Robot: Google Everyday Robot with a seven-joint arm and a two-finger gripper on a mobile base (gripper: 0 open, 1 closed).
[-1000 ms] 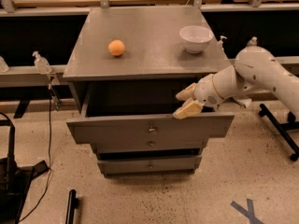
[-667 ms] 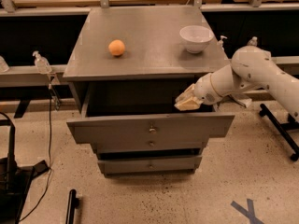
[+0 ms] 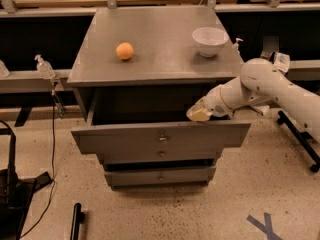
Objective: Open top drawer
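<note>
The top drawer (image 3: pixel 125 140) is pulled out from the grey cabinet (image 3: pixel 160 54), its wide flat front facing me with a small round knob (image 3: pixel 162 138) at centre. Its dark inside shows behind the front panel. My gripper (image 3: pixel 199 114), with pale yellowish fingertips, is on the end of the white arm (image 3: pixel 265 84) that comes in from the right. It sits just above the drawer's front edge, right of centre, under the cabinet top. It is away from the knob.
An orange (image 3: pixel 124 51) and a white bowl (image 3: pixel 209 40) sit on the cabinet top. Two narrower drawers (image 3: pixel 160 176) lie below the top one. A bottle (image 3: pixel 44 66) hangs on the left rail. Black equipment (image 3: pixel 10 199) stands at the lower left, a stand leg (image 3: pixel 300 139) at right.
The gripper has moved a little down and closed, staying at the drawer's front edge. The drawer has stayed pulled out.
</note>
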